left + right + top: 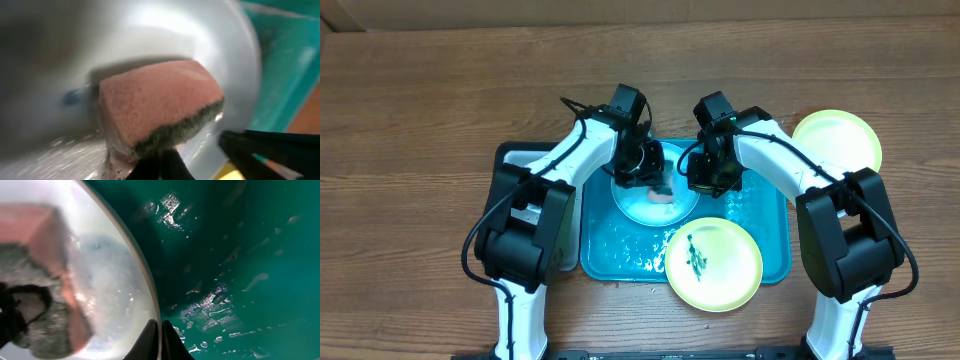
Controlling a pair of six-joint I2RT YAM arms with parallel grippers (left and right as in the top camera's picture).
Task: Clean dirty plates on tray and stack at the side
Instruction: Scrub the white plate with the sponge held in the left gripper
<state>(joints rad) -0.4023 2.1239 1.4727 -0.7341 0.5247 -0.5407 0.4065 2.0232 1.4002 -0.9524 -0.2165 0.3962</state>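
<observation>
The light blue plate lies on the turquoise tray. My left gripper is shut on a pink sponge with a dark scrub side, pressed on the plate's wet surface; the left wrist view shows the sponge on the plate. My right gripper is shut on the plate's right rim; in the right wrist view its fingers pinch the rim. A yellow-green plate with dark green smears sits at the tray's front right. A clean-looking yellow-green plate lies on the table at right.
A grey tray with a black rim sits left of the turquoise tray, partly under my left arm. The tray floor is wet with drops. Brown wooden table lies all round.
</observation>
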